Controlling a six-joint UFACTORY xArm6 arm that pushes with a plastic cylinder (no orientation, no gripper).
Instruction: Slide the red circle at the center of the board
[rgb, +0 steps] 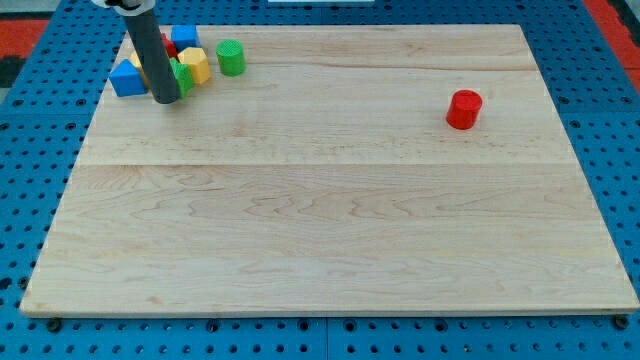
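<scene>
Handless, my tip (165, 100) rests far left on the desk (320, 230) beside clustered blocks; the red circle (464, 109) sits far right.

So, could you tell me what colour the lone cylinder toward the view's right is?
Red: the red circle, clearest in the camera view.
</scene>
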